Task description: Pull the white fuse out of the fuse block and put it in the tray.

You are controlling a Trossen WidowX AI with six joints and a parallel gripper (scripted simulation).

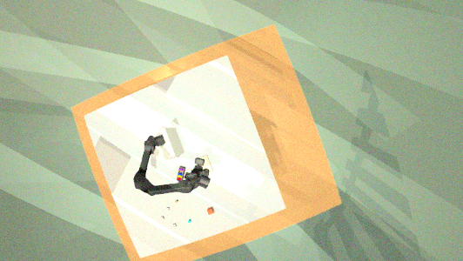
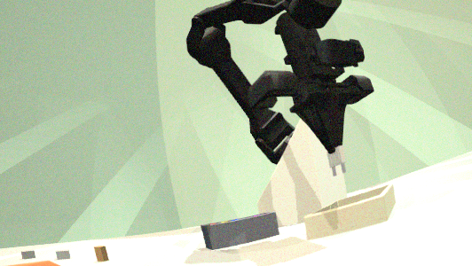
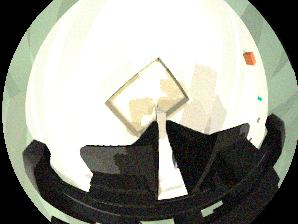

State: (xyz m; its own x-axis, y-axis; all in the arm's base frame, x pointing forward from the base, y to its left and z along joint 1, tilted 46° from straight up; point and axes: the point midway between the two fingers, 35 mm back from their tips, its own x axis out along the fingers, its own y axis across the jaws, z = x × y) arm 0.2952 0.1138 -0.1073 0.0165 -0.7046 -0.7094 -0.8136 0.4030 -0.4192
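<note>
1. We see the hand clenched on the white fuse, prongs pointing down, held high in the air.
2. Fuse hangs above the beige tray, apart from it; in the wrist view the tray lies beneath the fingers.
3. Grey fuse block sits on the counter left of the tray, well below the hand.
</note>
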